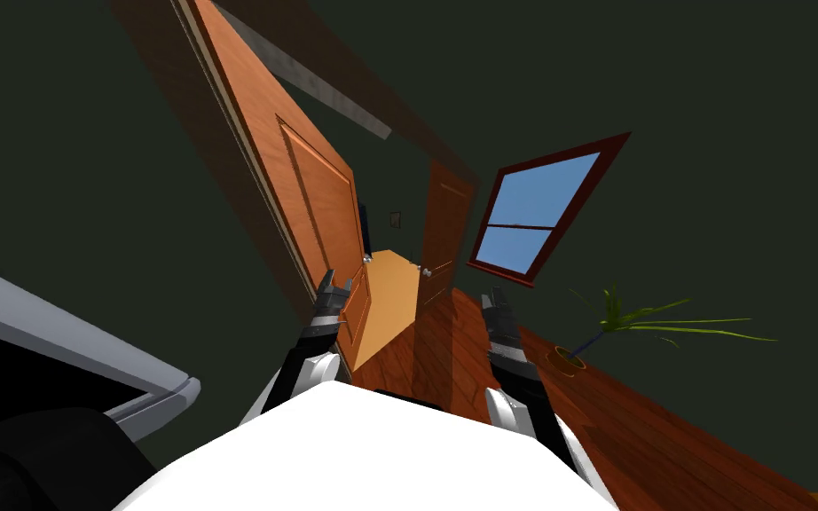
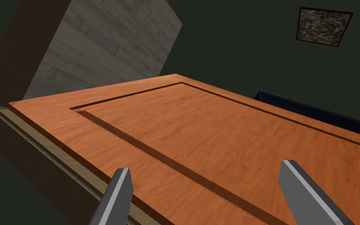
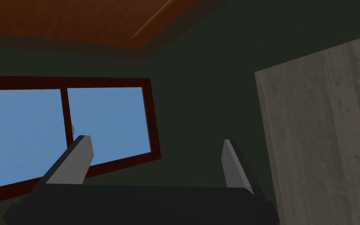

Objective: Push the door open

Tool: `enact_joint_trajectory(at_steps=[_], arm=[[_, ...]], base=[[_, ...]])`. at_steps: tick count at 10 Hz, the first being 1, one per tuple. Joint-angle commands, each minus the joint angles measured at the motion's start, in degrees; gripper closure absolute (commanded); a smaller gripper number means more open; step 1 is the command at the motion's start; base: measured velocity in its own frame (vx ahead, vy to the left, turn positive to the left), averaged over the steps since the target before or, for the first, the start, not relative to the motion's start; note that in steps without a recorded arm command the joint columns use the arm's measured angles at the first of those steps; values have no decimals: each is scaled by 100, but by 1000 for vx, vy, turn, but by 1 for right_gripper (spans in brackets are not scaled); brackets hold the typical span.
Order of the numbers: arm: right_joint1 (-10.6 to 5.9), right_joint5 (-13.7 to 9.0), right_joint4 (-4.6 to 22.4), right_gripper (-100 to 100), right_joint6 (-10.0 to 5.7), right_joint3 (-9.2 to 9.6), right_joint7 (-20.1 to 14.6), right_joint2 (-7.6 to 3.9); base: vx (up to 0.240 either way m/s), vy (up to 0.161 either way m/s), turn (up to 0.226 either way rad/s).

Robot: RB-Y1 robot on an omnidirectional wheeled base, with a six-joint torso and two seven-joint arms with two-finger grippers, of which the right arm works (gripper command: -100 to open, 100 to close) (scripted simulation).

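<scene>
While the wooden door [image 1: 310, 186] stands ajar, left pincer [image 2: 206, 168] sits close at its panelled face, fingers spread wide; right pincer [image 1: 493, 302], three o'clock of it, likewise gapes.

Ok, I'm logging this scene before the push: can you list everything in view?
near door: one, orange wood, ajar, ahead left
far door: one, darker orange, ajar, ahead right
knobs: two, silvery, one on each door
window: one, red-brown frame, blue panes, right wall
plant: one, green, potted, on wooden floor under window
picture: one, mottled, dark wall past near door
left tool: one, grey fingers open, at near door's face
right tool: one, grey fingers open, apart from both doors
</scene>
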Motion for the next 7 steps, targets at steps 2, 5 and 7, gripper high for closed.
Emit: enact_joint_trajectory(at_steps=[2,5,7], arm=[[-101,131,317,-100,-99,6,277,-81],[-192,257,628,-100,-196,4,547,-156],[-254,344,840,-100,-262,3,731,-204]], base=[[119,-59,74],[77,-46,45],[98,-43,65]])
